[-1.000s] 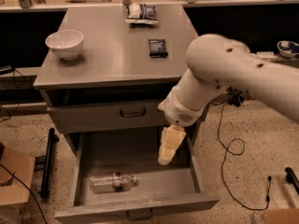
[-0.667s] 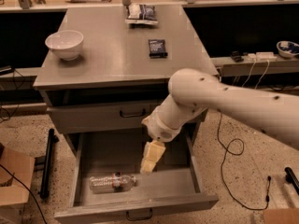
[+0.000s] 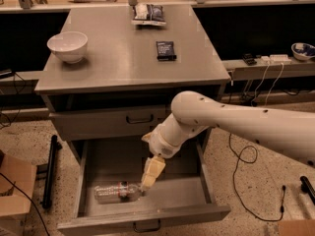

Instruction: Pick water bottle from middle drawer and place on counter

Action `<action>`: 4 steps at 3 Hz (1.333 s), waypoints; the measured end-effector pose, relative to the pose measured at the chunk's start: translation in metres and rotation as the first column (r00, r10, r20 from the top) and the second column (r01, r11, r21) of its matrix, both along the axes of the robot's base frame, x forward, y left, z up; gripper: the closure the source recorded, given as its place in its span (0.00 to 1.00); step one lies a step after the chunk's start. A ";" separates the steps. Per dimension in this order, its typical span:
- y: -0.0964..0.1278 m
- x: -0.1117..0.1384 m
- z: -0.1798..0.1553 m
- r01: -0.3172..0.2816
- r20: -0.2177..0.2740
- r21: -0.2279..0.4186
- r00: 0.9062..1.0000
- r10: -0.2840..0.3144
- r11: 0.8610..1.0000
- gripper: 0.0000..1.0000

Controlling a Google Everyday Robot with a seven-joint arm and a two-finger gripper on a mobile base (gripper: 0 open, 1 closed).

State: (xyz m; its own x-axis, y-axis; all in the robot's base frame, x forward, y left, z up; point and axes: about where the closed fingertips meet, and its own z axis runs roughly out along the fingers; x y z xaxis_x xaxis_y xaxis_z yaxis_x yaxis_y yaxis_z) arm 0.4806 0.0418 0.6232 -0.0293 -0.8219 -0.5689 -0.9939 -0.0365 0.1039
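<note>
While the middle drawer stands pulled open below the table, the water bottle lies on its side on the drawer floor, near the front wall and left of centre. Reaching down from the right, the white arm has its pale end effector lowered into the drawer, its tip at the bottle's right end; whether it is spread or closed cannot be told. On the table sit a white bowl, a dark packet and a snack bag.
</note>
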 end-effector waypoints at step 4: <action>0.082 0.018 -0.185 0.008 -0.153 0.032 0.988 -0.003 0.999 0.00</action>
